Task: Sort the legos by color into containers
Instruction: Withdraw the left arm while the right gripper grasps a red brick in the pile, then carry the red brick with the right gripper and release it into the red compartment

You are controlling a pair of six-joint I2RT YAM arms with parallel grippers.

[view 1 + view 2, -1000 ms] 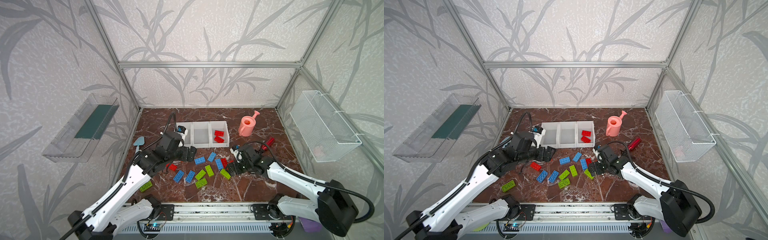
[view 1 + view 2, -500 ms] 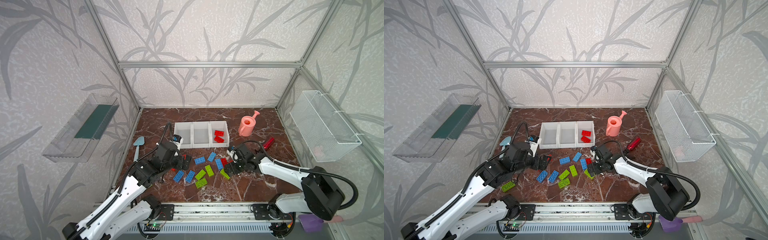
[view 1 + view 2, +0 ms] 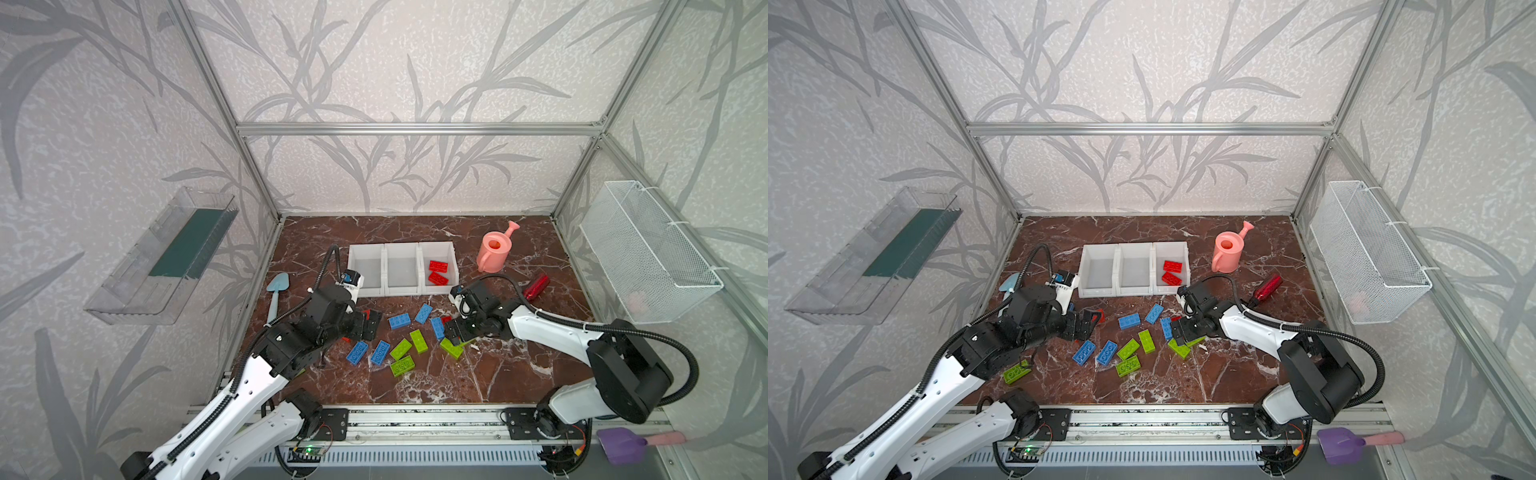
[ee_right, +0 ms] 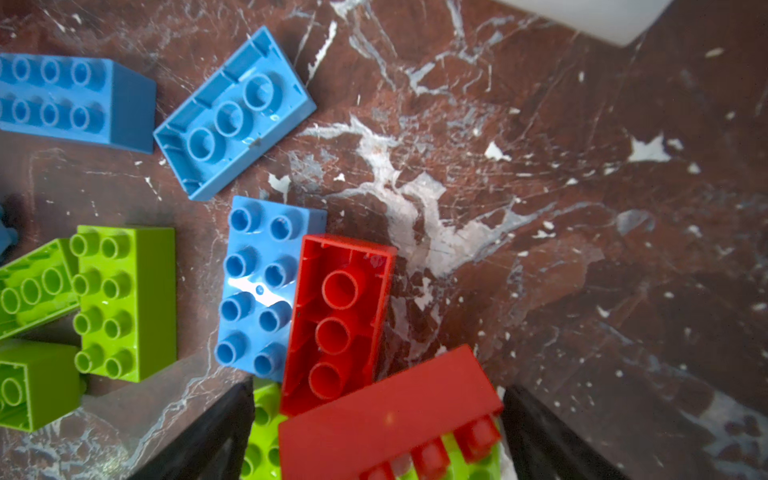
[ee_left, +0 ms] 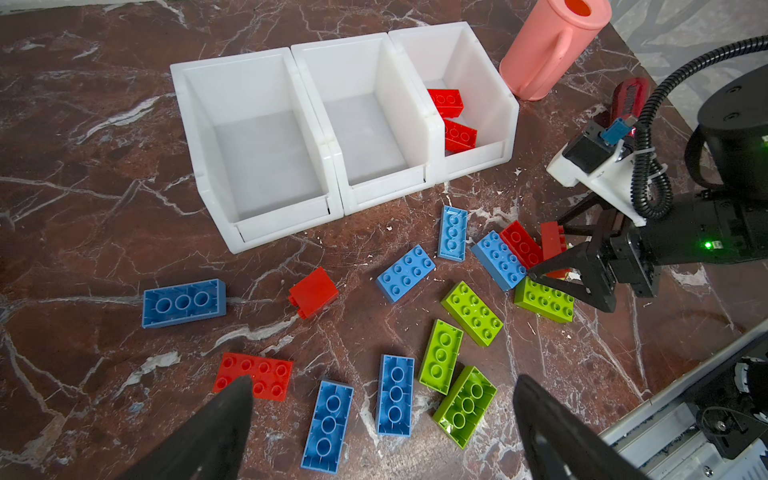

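Red brick (image 4: 390, 411) on its side sits between your right gripper's (image 4: 378, 390) parted jaws; your left gripper (image 5: 382, 380), at nine o'clock of the pile (image 3: 417, 341), is spread wide.

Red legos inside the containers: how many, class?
2, both in the rightmost container: a back lego by its rear wall, a front lego nearer its lip. None looks hidden.

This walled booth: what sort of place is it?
Most likely a robotics test cell, not a home: two robot arms bolted to a metal rail, an aluminium frame holding wallpapered panels, and toy legos laid out before sorting containers.
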